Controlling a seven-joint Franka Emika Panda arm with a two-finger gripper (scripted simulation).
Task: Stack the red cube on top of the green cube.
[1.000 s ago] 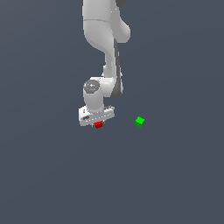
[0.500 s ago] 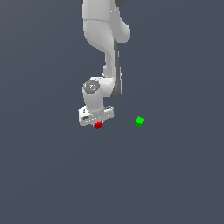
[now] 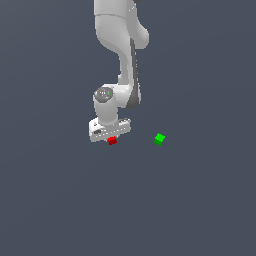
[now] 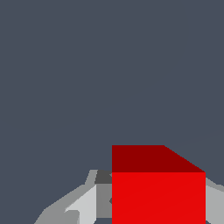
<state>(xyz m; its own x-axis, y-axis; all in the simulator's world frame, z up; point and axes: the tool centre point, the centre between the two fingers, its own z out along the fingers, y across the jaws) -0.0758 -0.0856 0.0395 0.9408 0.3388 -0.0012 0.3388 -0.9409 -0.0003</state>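
Here, the count and the placement:
Arms: 1 white arm (image 3: 122,55), reaching down from the top of the exterior view.
Gripper: 1, the gripper (image 3: 110,138), set low over the floor (image 3: 200,210).
Fingers: closed in narrow on the red cube, 2 fingers (image 4: 83,205) showing grey against its sides in the wrist view.
Red cubes: 1, the red cube (image 3: 112,141) (image 4: 158,197), held right under the gripper.
Green cubes: 1, the green cube (image 3: 159,139), on the floor toward the exterior view's right of the red cube, apart from it.
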